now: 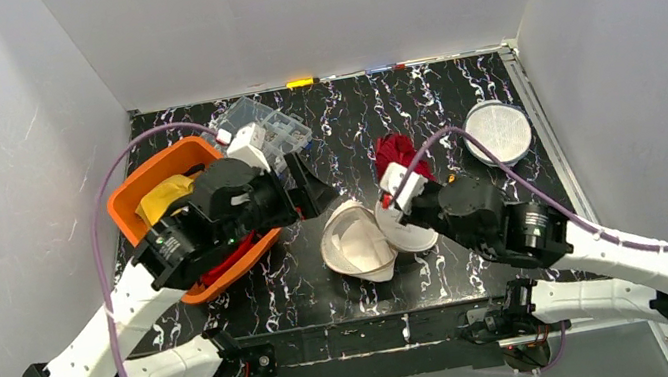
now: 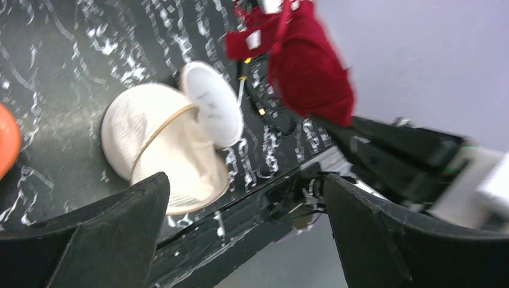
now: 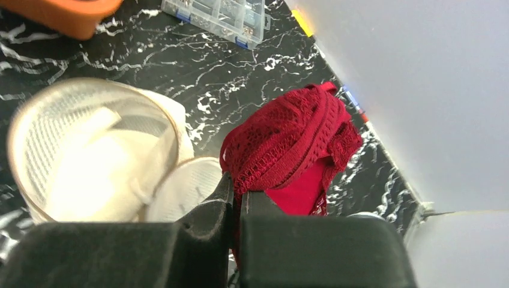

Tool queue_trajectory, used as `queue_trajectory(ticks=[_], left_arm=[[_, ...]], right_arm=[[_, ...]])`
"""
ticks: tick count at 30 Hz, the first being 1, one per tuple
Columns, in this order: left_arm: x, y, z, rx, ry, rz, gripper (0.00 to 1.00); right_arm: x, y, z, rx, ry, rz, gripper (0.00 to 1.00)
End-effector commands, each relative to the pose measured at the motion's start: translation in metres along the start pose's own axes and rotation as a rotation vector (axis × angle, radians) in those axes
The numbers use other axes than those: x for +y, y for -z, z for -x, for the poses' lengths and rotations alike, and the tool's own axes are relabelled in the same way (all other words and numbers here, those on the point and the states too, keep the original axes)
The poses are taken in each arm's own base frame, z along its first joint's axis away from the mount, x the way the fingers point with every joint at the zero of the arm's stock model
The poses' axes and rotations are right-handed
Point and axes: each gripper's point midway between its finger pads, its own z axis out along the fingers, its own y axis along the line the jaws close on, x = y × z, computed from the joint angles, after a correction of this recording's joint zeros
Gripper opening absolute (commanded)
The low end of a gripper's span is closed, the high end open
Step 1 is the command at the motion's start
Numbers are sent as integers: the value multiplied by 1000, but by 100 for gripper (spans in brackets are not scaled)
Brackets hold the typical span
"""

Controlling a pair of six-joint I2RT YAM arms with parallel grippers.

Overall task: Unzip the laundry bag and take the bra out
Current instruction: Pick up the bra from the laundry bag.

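Top external view shows the red bra near the middle of the black worktop, just behind the white laundry bag. The right arm covers the bra's lower part, so only its top shows there. The right wrist view is clearer: the right jaws are clenched tight on the lacy edge of the bra, and the rest of it bunches up above them. I cannot tell if any of it touches the worktop. The bag lies on its side with its round mouth wide open, and its round flap hangs beside it. The zip is too small to make out. The left wrist view is blurry, and the bra is cut off at the top edge. The left jaws are released and spread wide, with nothing between them. They hang over the bag. The left arm hides much of the orange basket, so only bits of yellow and red cloth show inside it. A clear box sits behind the basket, partly hidden too. A round white mesh thing lies far off on the right.
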Motion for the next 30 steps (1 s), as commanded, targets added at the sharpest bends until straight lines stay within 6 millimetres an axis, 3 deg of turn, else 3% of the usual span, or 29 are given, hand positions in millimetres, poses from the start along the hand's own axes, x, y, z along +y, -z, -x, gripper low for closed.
queue_trajectory(ticks=[1,8,13,19,25,30], left_arm=[[-29,24,20,-9,-40,-116,99],[-70,17,9,142,-101,-340,98],[-85,8,7,214,-84,-423,99],[-76,16,11,133,-27,-434,99],[-62,17,3,87,8,-434,99],[-52,15,-6,107,9,-408,99]], right_arm=[[-30,23,48,-283,181,-75,1],[-24,26,38,-304,398,-65,1],[-15,24,36,-307,561,-45,1],[3,24,46,-329,749,-24,1],[56,24,56,-377,938,12,1],[83,27,66,-437,975,28,1]])
